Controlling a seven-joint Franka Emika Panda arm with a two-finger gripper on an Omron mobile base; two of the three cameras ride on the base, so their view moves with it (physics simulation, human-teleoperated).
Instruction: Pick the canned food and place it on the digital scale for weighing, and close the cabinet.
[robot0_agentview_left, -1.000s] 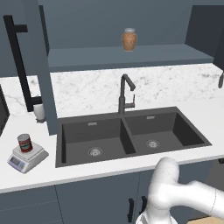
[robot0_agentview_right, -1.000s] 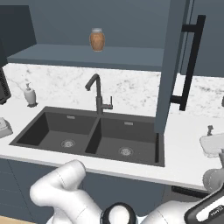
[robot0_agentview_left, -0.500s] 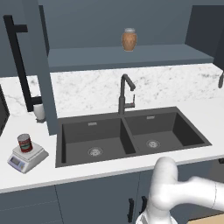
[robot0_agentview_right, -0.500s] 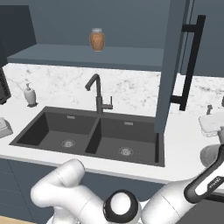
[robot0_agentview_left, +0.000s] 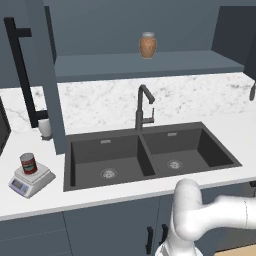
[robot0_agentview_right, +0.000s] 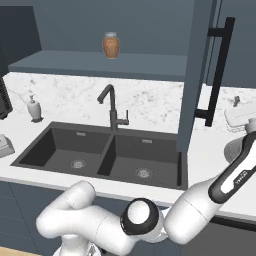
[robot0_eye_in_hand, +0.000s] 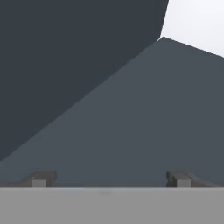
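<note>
The can (robot0_agentview_left: 28, 163) stood upright on the scale (robot0_agentview_left: 31, 181), out on the white counter (robot0_agentview_left: 100, 195) left of the double sink (robot0_agentview_left: 145, 155). Both doors of the cabinet (robot0_agentview_left: 30, 75) hung open, the tan jar (robot0_agentview_left: 147, 45) alone on the shelf inside. The gripper (robot0_eye_in_hand: 109, 179) had its fingers (robot0_eye_in_hand: 41, 178) spread wide, nothing between them, facing flat dark slate panels close up. The arm (robot0_agentview_right: 235, 170) reached off to the right, beside the right-hand door (robot0_agentview_right: 197, 70) and its black handle (robot0_agentview_right: 217, 70).
</note>
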